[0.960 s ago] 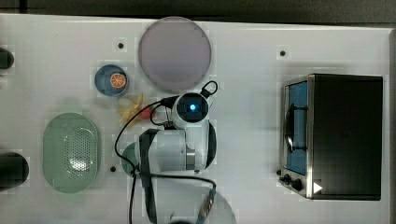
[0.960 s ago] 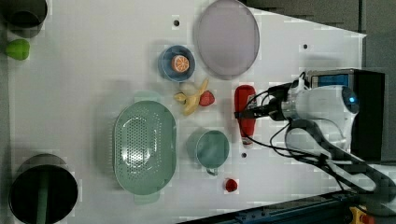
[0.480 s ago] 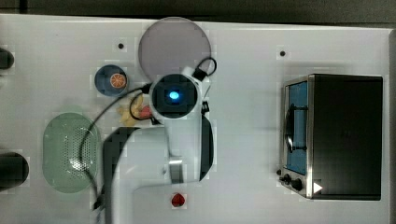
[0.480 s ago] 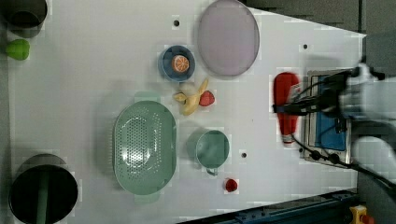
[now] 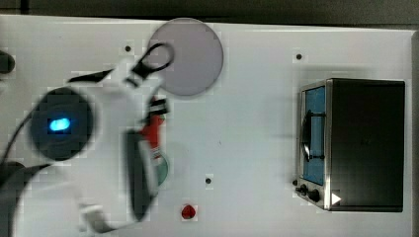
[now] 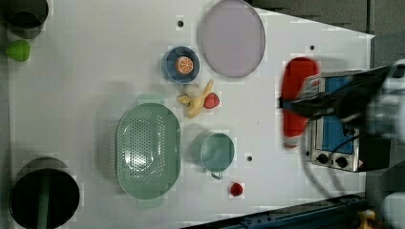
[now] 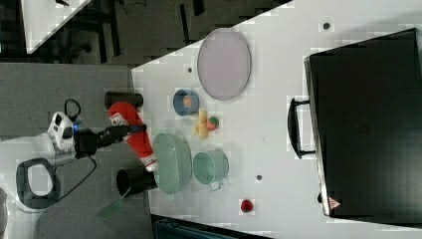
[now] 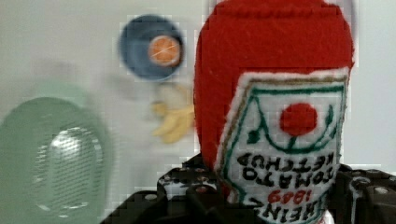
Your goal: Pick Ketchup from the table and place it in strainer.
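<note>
You can see the Ketchup (image 8: 273, 88) is soft stuff, fuzzy red felt with a stitched white cloth label, totally matt. The strainer (image 6: 148, 150) looks like smooth pale green plastic with a slight sheen, same for the green cup (image 6: 217, 152). The grey plate (image 6: 232, 38) reads matt. The oven (image 5: 352, 144) has a brushed-metal front and dark matt casing.

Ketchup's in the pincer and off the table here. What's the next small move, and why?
Probably carry it sideways until it is over the strainer, then lower. The pincer is clamped on the Ketchup, which the left view shows held up in front of the toaster oven, far to the right of the empty strainer, with the green cup between.
</note>
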